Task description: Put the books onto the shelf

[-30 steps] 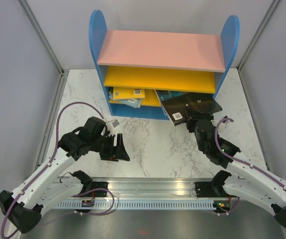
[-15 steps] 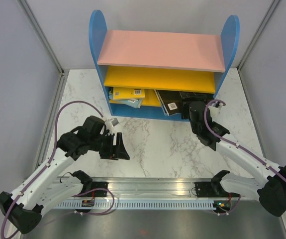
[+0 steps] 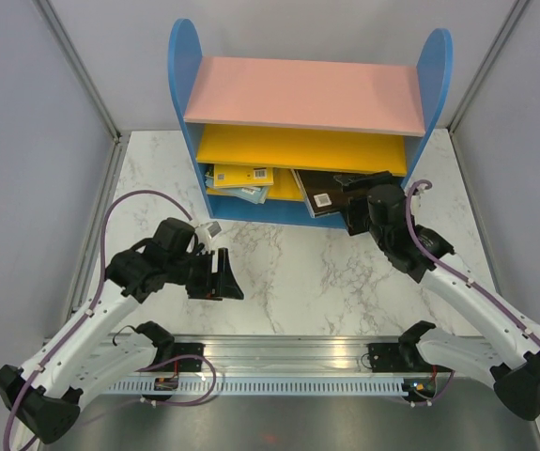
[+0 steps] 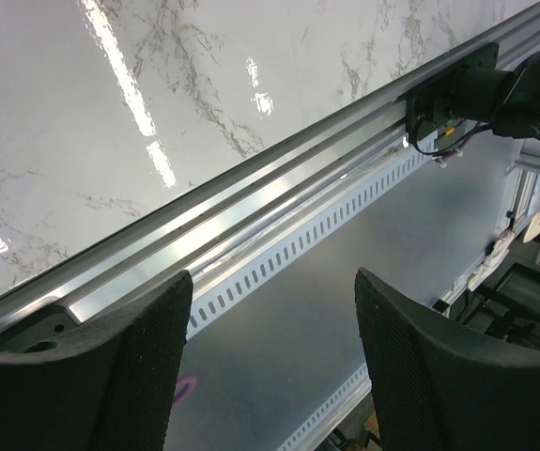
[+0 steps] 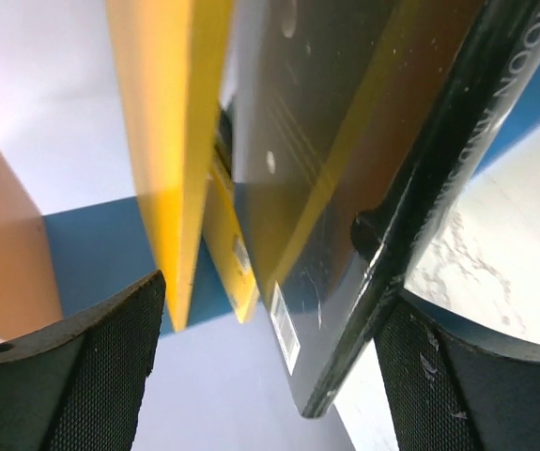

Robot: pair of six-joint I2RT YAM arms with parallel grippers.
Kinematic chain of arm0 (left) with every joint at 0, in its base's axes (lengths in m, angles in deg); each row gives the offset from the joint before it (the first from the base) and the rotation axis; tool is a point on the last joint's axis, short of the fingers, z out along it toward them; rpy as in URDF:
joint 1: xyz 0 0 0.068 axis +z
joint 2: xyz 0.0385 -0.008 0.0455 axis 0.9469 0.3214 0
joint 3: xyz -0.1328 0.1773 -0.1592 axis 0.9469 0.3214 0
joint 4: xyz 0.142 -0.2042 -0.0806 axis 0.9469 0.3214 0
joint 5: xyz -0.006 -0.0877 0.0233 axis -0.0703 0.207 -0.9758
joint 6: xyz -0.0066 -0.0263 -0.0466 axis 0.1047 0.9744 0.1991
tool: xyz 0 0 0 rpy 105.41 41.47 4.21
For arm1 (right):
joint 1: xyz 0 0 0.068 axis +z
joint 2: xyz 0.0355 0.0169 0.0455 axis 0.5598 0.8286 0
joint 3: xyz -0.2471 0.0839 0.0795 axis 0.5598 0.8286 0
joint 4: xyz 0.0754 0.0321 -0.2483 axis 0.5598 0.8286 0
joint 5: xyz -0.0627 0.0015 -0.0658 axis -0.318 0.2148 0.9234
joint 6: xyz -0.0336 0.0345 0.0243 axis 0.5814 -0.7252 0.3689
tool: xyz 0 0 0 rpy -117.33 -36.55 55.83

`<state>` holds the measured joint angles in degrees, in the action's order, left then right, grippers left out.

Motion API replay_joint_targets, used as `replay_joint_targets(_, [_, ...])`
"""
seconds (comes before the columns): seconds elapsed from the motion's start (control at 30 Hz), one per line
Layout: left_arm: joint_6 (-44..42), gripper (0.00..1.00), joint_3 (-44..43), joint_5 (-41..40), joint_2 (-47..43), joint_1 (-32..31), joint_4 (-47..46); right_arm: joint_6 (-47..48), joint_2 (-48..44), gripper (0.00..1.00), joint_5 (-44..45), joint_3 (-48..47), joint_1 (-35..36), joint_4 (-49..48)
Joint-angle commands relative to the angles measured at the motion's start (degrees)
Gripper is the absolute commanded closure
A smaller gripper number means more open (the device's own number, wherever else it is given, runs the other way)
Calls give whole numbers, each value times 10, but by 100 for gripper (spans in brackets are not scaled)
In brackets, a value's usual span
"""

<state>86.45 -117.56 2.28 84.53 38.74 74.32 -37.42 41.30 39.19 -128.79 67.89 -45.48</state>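
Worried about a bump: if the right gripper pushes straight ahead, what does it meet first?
Most likely the black book in the shelf, directly ahead of the right gripper; depth is unclear.

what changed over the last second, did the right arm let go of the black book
The right gripper pushed the black book from jutting out in front deeper into the bottom compartment of the shelf, then spread its jaws; the book's edge sits between them, apparently released. The left gripper stayed open, and the other books did not move.
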Motion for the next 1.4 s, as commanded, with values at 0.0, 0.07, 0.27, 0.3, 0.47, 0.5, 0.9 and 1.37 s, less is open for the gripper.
replay_joint_targets(0.0, [-22, 26, -14, 4, -9, 5, 0, 6, -13, 11, -39, -21, -3, 56])
replay_joint_targets(0.07, [-22, 26, -11, 6, -9, 6, -1, 2, -18, 12, -47, -12, -3, 61])
replay_joint_targets(0.27, [-17, 26, -6, 5, -20, 10, 0, -13, -28, 29, -64, 20, -4, 65])
replay_joint_targets(0.3, [-15, 26, -6, 6, -21, 10, 0, -13, -28, 33, -63, 22, -5, 65])
replay_joint_targets(0.47, [-13, 26, -6, 3, -27, 11, 5, -7, -26, 68, -66, 25, -13, 67])
replay_joint_targets(0.5, [-13, 26, -7, 2, -28, 12, 6, -6, -23, 70, -69, 25, -18, 69])
replay_joint_targets(0.9, [-13, 26, -8, -8, -29, 17, 14, 13, 8, 89, -111, 18, -68, 69])
replay_joint_targets(1.37, [-22, 26, -30, -11, -2, 26, 14, 117, -3, 83, -177, -41, -110, 97])
